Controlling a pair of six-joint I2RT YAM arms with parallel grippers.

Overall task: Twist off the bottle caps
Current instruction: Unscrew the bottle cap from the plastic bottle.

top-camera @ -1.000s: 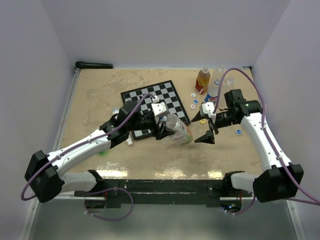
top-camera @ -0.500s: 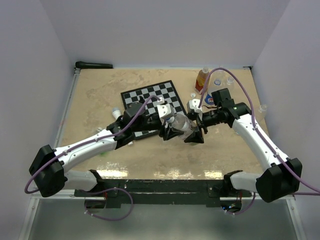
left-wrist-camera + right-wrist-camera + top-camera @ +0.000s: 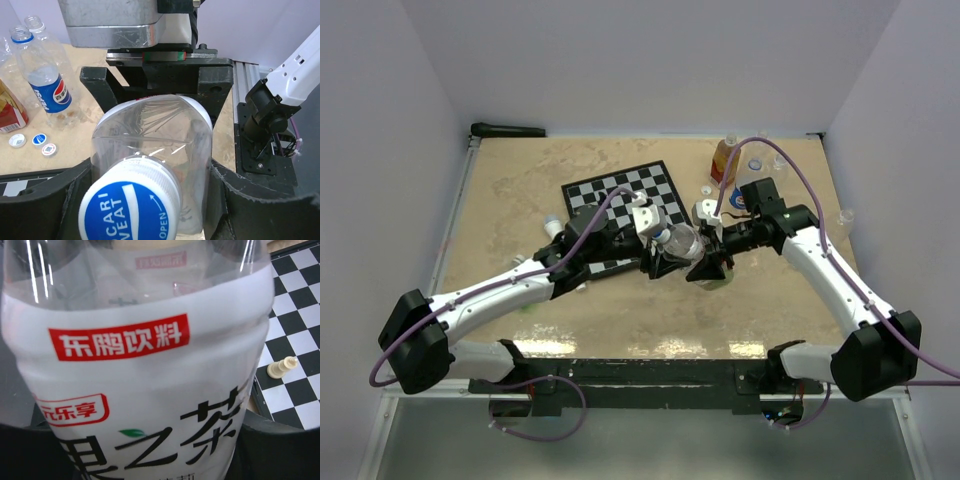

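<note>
Mottled tan tabletop (image 3: 520, 200), lilac walls (image 3: 640, 70), left end effector (image 3: 660, 262) and right end effector (image 3: 708, 268) gripping one bottle (image 3: 680, 242)

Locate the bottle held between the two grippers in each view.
Top external: bottle at centre, at the chessboard's right corner.
Left wrist: bottle centre and low, blue cap facing the camera.
Right wrist: bottle fills the frame, white label with red print.
Shared landmark: the chessboard, also at right wrist's right edge; unclear in left wrist.

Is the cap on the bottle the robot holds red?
No, the left wrist view shows the cap on the held bottle is blue with white lettering.
</note>
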